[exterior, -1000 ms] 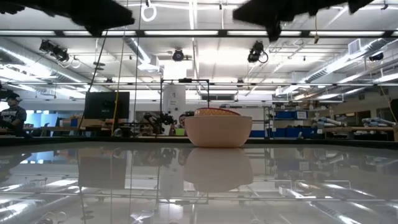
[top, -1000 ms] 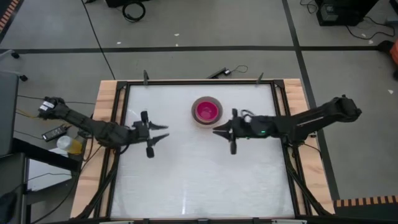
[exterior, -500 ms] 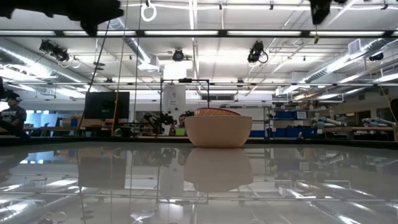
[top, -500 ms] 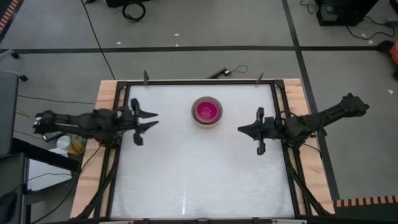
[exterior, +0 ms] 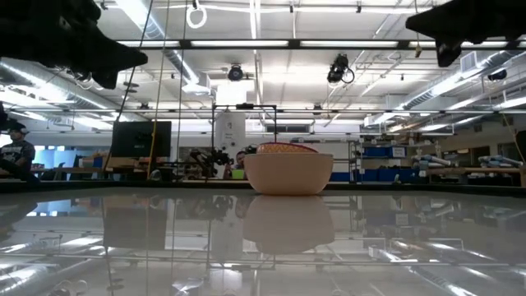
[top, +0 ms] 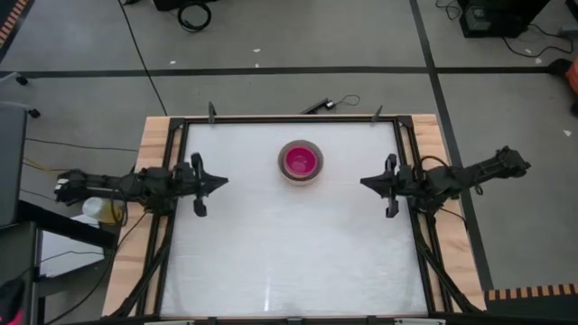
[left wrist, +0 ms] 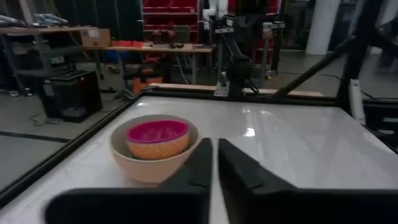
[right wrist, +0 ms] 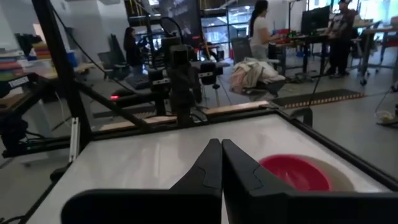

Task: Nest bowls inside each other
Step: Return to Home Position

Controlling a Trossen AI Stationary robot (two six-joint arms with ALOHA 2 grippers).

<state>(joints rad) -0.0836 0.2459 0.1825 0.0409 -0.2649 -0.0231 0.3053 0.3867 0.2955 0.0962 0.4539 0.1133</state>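
Observation:
The bowls stand nested in one stack [top: 301, 161] at the middle of the table's far half. A red-magenta bowl [left wrist: 158, 131] sits on top inside a beige outer bowl [left wrist: 149, 167] that rests on its base. The low view shows the stack [exterior: 288, 171] upright, and the right wrist view shows its [right wrist: 298, 171] red inside. My left gripper [top: 226, 179] is at the table's left edge, level and pointing at the stack, shut [left wrist: 214, 149] and empty. My right gripper [top: 363, 182] is at the right edge, also level, shut [right wrist: 221, 149] and empty.
A black rail [top: 289, 120] frames the white table top [top: 289, 253], with wooden strips outside it. A small dark object with a cable [top: 318, 106] lies on the floor past the far edge. People stand in the room beyond [right wrist: 258, 25].
Both arms have drawn back from the middle of the table, the left toward the left edge and the right toward the right edge, the left sinking a little. My left gripper's fingers, spread wide before, have shut. The stack of bowls has not moved.

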